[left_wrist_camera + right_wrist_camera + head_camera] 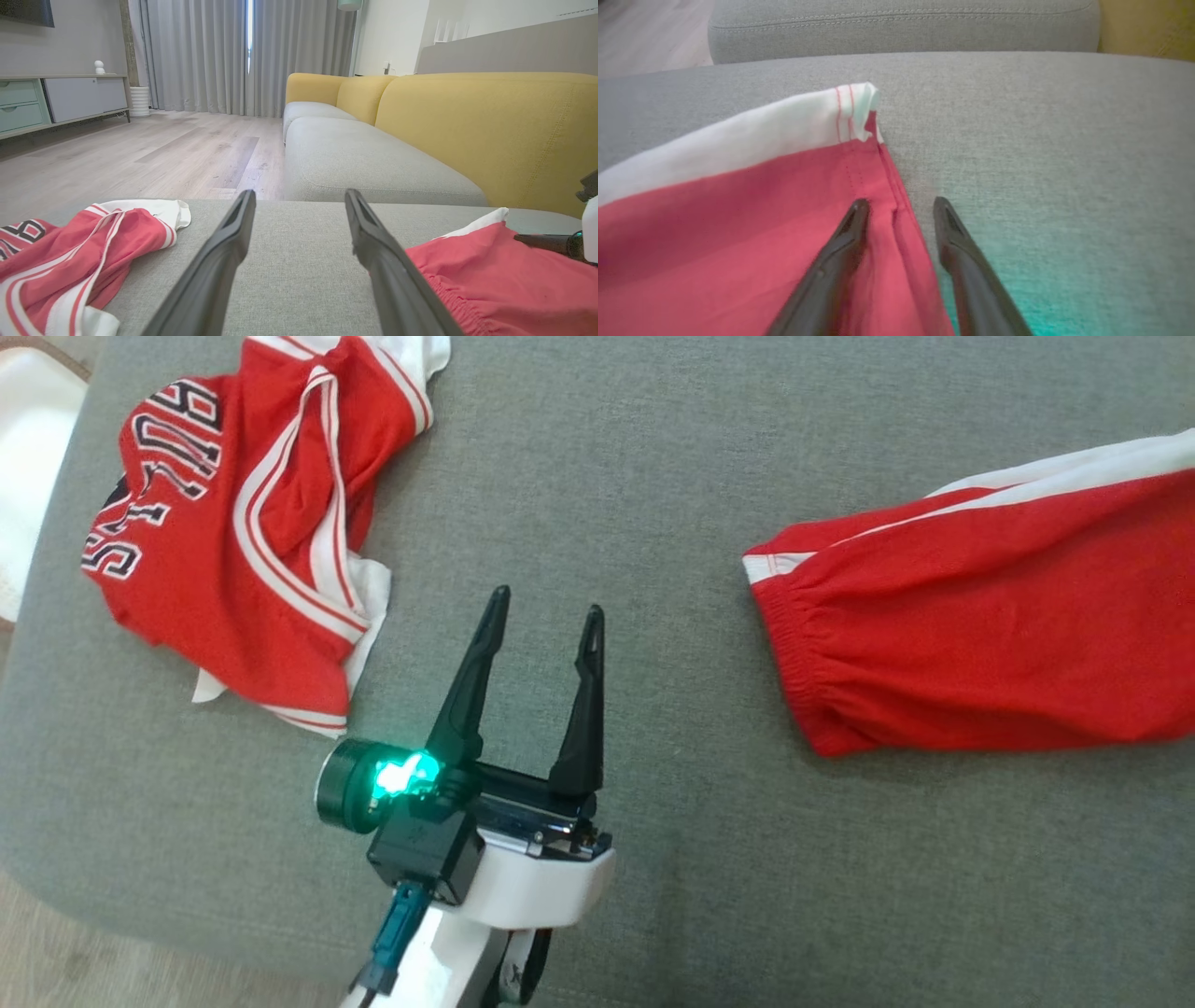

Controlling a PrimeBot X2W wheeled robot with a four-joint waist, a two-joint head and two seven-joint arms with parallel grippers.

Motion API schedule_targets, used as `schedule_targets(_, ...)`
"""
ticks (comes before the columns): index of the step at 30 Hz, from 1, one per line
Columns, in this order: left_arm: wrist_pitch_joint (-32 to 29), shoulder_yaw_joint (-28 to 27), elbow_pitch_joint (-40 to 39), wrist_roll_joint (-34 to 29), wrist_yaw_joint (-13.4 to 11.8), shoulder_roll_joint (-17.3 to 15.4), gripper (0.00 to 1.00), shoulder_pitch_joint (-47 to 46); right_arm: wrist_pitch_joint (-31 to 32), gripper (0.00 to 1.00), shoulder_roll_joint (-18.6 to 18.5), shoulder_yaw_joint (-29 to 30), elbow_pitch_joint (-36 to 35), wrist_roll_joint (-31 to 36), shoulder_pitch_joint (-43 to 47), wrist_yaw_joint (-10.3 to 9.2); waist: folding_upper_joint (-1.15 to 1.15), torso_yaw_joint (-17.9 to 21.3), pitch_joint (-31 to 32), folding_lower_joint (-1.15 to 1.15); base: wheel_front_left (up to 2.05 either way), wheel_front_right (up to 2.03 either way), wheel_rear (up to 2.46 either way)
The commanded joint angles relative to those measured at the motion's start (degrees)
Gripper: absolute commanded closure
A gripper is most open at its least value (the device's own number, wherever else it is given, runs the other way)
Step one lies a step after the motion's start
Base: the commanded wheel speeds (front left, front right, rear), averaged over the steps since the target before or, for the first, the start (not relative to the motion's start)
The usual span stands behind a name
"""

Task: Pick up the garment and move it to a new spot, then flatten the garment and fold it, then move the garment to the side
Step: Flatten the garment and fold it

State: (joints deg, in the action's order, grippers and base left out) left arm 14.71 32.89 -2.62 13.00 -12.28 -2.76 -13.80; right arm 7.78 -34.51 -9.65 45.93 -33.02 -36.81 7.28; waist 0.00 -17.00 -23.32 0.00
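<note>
The grey cushion point(653, 476) is carrying two pieces of clothing. In the head view the red shorts point(990, 635) are lying flat at three o'clock. Their gathered waistband is facing the middle of the cushion, and a white stripe is running along their far edge. A crumpled red jersey point(243, 523) with white trim and dark lettering is sitting at ten o'clock, well apart from the shorts, with bare cushion between them.

The left gripper point(549, 602) is pointing toward twelve o'clock over that bare strip. Its two fingers are standing wide apart and holding nothing. The jersey's lower corner is lying near it at nine o'clock.

In the right wrist view the right gripper point(901, 201) is sitting at the hem of the shorts. One finger is lying over the red cloth and the other over the cushion, with the stitched edge running up between them toward twelve o'clock. The fingers are standing apart, not pinched on the cloth. The white corner of the hem is curling over at eleven o'clock from the fingertips.

In the left wrist view a wooden floor point(140, 149) is stretching away at eleven o'clock.
</note>
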Motion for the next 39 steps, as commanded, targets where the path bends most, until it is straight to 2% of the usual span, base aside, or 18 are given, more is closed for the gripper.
schedule_targets(1, 0.29, -1.88, -2.18, -0.81, -0.53, -0.12, 0.0, -0.68, 1.58, 1.0, -0.17, -2.32, -0.76, -1.8, 1.56, 0.21, 0.0, 0.57, 0.24, 0.0, 0.0, 0.0, 0.0)
schedule_targets(5, 0.29, -2.65, -1.32, -1.53, -0.52, -0.12, 0.0, -0.12, -0.09, 1.0, -0.78, -3.62, -1.98, -4.42, 1.25, 0.21, 0.0, 2.56, 1.0, 0.0, 0.0, 0.0, 0.0)
schedule_targets(11, 0.29, -4.27, 0.5, -3.77, 0.08, -0.12, 0.0, 0.61, -3.64, 1.0, -1.56, -1.98, -0.52, -7.38, 1.58, 0.21, 0.0, 6.73, 3.35, 0.0, 0.0, 0.0, 0.0)
schedule_targets(16, 0.29, -6.11, 1.87, -6.12, 0.86, -0.93, 0.0, 2.13, -6.03, 1.0, -3.66, -0.55, 1.27, -7.99, 3.56, 0.21, 0.0, 10.58, 5.45, 0.0, 0.0, 0.0, 0.0)
schedule_targets(22, 0.29, -7.98, 2.78, -7.11, 1.64, -1.33, 0.0, 3.24, -8.86, 1.0, -5.5, 1.39, 1.89, -8.15, 4.16, 0.21, 0.0, 12.98, 6.38, 0.0, 0.0, 0.0, 0.0)
schedule_targets(30, 0.29, -8.4, 4.23, -7.5, 2.73, -1.04, 0.0, 4.56, -10.17, 1.0, -0.53, -0.24, -7.42, -9.77, 2.22, 0.21, 0.0, 14.14, 9.27, 0.0, 0.0, 0.0, 0.0)
schedule_targets(37, 0.29, -8.55, 4.79, -6.96, 3.21, -0.63, 0.0, 5.52, -7.65, 1.0, 8.21, -1.43, -18.22, -8.78, 2.64, 0.21, 0.0, 13.52, 11.44, 0.0, 0.0, 0.0, 0.0)
schedule_targets(38, 0.29, -8.55, 4.79, -6.96, 3.21, -0.63, 0.0, 5.52, -7.65, 1.0, 8.21, -1.43, -18.22, -8.78, 2.64, 0.21, 0.0, 13.52, 11.44, 0.0, 0.0, 0.0, 0.0)
schedule_targets(39, 0.29, -8.55, 4.83, -6.83, 3.23, -0.57, 0.0, 5.63, -7.26, 1.0, 10.0, -1.56, -19.41, -8.24, 3.0, 0.21, 0.0, 13.35, 11.6, 0.0, 0.0, 0.0, 0.0)
